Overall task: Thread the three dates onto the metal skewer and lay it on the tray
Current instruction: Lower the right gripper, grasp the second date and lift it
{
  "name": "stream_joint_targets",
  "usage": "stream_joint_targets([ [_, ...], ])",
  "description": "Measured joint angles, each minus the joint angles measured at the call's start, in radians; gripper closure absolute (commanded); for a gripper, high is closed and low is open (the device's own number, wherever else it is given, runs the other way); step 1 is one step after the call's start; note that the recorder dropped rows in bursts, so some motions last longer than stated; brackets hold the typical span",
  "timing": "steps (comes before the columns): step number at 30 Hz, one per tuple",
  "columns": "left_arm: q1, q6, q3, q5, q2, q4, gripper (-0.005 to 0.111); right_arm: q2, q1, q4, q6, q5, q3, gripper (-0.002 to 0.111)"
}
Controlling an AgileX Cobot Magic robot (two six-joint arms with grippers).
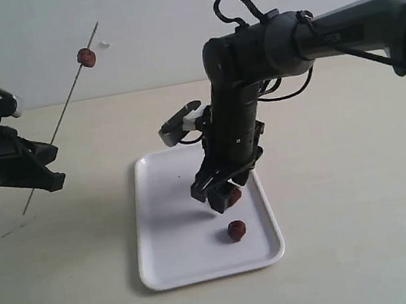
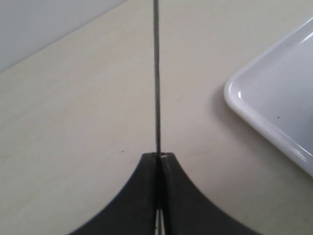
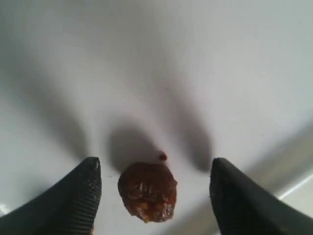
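Skewer, three dates, white tray: one date threaded, two at the tray.
Left claw (image 2: 159, 157) is clenching the skewer (image 1: 66, 104), which is slanting toward one o'clock and carrying one date (image 1: 86, 57) near its tip. Right claw (image 1: 221, 195) is hanging released over the tray (image 1: 161, 227), flanking a second date (image 3: 146, 191) without touching it. A third date (image 1: 236, 229) is lying at its six o'clock.

A wrinkled brown date (image 1: 86, 57) sits on the thin metal skewer (image 1: 67, 103), left of the white rectangular tray (image 1: 169, 233), where a second date (image 1: 233, 196) is just behind a third date (image 1: 237, 230).
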Motion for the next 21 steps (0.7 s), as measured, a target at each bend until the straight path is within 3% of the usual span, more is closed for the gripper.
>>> stream_joint_targets([
  [11, 0.000, -0.008, 0.000, 0.000, 0.000, 0.001, 0.107, 0.003, 0.081, -0.102, 0.136, 0.014, 0.000, 0.046],
  [18, 0.000, -0.011, 0.000, 0.000, 0.000, 0.001, 0.107, 0.003, 0.081, -0.167, 0.216, 0.018, 0.000, 0.046],
  [21, 0.000, -0.011, 0.000, 0.000, 0.000, 0.001, 0.107, 0.003, 0.081, -0.171, 0.220, 0.024, 0.000, 0.052],
])
